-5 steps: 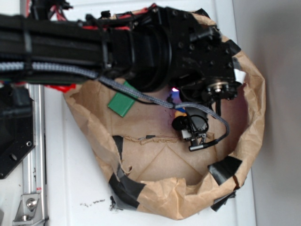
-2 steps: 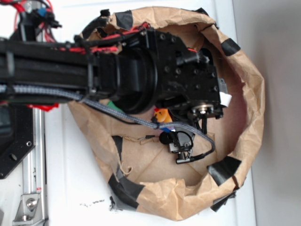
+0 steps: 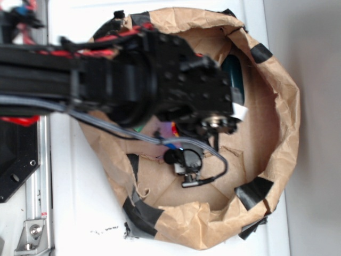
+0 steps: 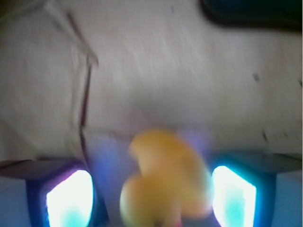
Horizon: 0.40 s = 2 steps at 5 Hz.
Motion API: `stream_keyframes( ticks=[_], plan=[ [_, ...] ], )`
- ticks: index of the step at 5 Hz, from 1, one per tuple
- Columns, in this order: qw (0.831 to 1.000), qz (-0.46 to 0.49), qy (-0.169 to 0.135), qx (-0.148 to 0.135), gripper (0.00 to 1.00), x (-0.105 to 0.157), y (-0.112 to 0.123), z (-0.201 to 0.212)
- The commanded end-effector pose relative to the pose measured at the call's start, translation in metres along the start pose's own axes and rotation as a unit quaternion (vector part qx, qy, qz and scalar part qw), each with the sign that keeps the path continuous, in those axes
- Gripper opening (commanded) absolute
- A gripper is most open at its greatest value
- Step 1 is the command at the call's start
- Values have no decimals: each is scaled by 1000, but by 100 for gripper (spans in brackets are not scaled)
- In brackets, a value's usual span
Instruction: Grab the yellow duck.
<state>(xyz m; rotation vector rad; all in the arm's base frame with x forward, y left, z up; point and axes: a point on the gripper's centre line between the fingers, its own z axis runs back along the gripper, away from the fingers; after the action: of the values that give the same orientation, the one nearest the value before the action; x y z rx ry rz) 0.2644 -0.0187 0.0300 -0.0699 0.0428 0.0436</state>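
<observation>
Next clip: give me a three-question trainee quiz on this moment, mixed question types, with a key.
1. True or false: in the wrist view the duck lies between the gripper fingers.
2. What walls in the work area? A) paper bag B) metal tray C) wire basket
3. Fill in: the object at the wrist view's top right edge is dark ____.

Key: 1 true; 2 A; 3 teal.
</observation>
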Motion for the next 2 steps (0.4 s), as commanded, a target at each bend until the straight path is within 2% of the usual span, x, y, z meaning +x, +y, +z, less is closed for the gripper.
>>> stream_keyframes(
  ticks=[1, 2],
  plan=[
    [1000, 2, -30, -1, 0, 1, 2, 6],
    [999, 3, -32, -2, 0, 6, 2, 8]
  ],
)
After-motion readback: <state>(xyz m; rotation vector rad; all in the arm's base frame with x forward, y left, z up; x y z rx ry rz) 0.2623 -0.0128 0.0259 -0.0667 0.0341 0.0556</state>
